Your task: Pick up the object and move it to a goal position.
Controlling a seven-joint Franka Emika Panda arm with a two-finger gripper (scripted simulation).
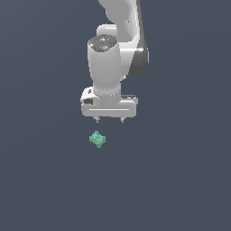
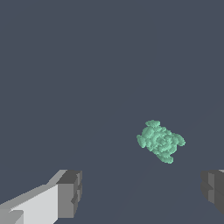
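Observation:
The object [image 1: 97, 139] is a tiny teal-green knobbly lump lying on the dark grey floor. The white gripper [image 1: 109, 120] hangs above it, a little toward the exterior view's right, and does not touch it. Its two short fingertips [image 1: 96, 119] stand wide apart with nothing between them. In the wrist view the object [image 2: 160, 141] lies on the bare floor ahead of the open gripper [image 2: 142, 194], whose grey pads [image 2: 70, 192] frame the picture's edge. The object sits nearer one pad than the other.
The white arm [image 1: 115, 49] rises from the gripper to the top of the exterior view. Plain dark grey floor [image 1: 180, 180] fills everything else.

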